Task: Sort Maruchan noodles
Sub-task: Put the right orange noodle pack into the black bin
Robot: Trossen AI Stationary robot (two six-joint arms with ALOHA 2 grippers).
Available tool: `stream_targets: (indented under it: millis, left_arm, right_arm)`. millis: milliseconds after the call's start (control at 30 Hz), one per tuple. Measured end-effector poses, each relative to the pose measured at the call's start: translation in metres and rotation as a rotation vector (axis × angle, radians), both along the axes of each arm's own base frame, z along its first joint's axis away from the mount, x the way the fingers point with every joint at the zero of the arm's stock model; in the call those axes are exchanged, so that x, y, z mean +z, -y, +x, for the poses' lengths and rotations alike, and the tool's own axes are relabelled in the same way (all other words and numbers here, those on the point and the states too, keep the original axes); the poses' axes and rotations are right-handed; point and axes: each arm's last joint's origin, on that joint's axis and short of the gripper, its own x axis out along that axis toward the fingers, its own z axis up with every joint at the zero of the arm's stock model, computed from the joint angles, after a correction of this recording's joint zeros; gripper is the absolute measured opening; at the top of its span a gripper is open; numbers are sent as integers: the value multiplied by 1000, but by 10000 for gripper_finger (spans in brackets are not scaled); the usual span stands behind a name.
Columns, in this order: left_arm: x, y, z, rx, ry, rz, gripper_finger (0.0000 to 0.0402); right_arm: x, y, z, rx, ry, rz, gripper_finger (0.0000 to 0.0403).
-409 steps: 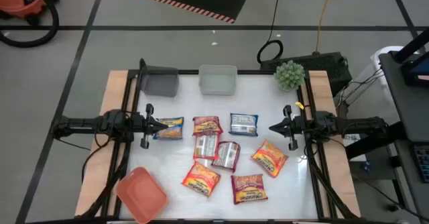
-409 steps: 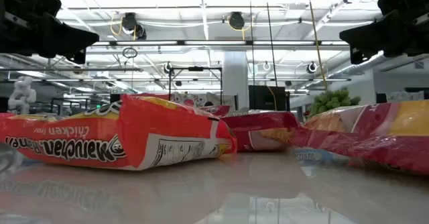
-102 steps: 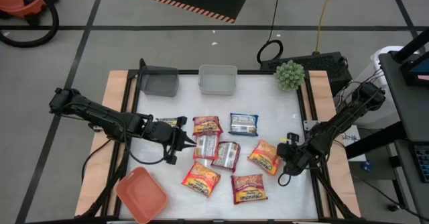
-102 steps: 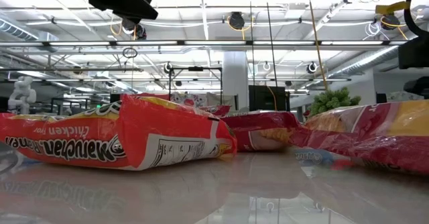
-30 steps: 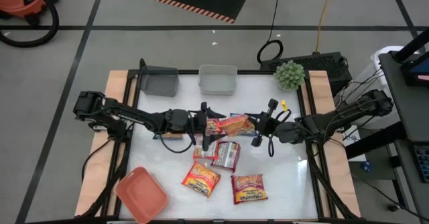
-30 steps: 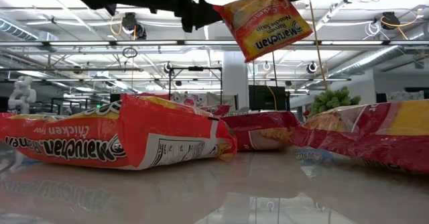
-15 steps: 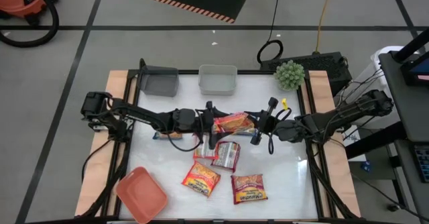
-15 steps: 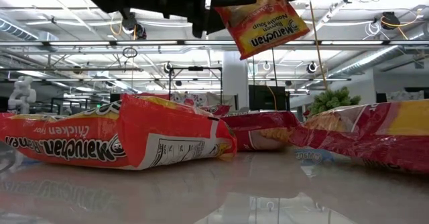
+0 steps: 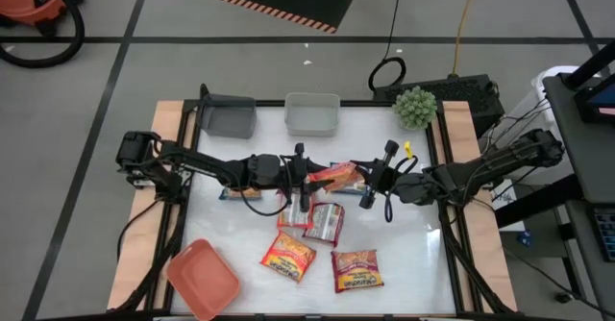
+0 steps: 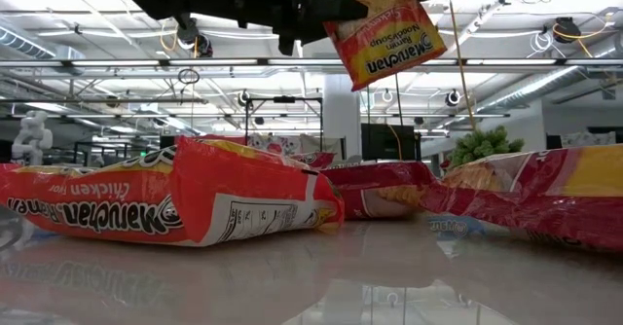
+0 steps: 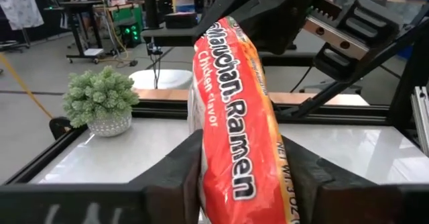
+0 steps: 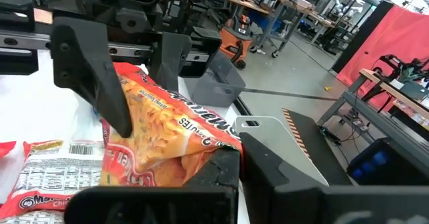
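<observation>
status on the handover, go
Right hand shut on the orange packet, held above the table. Left hand at the packet's other end, fingers either side of it. Nothing blocking between them.

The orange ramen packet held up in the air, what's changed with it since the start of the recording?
The right gripper lifted the orange packet off the table's right side and carried it to mid-table. The left gripper came across from the left and has closed around its other end. The remaining packets and the bins stayed where they were.

White table (image 9: pixel 404 254) carries ramen packets (image 9: pixel 287 254) and bins (image 9: pixel 312 115).
</observation>
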Motion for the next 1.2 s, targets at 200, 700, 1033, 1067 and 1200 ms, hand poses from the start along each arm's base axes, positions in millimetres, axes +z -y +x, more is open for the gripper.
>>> stream_targets:
  millis: [200,700,1033,1067,1200]
  left_arm:
    - [0,0,0,0,0,0,138]
    - [-1,0,0,2,-13,47,134]
    - [-1,0,0,1,-16,75,133]
    - [-1,0,0,0,-16,80,133]
    - [-1,0,0,-1,-14,108,132]
  right_arm:
    - [0,0,0,0,2,2,0]
    - [4,3,-17,-20,1,68,111]
    - [2,9,-43,15,-74,227,177]
    - [1,9,-44,28,-88,242,182]
    - [-6,7,-42,60,-79,297,201]
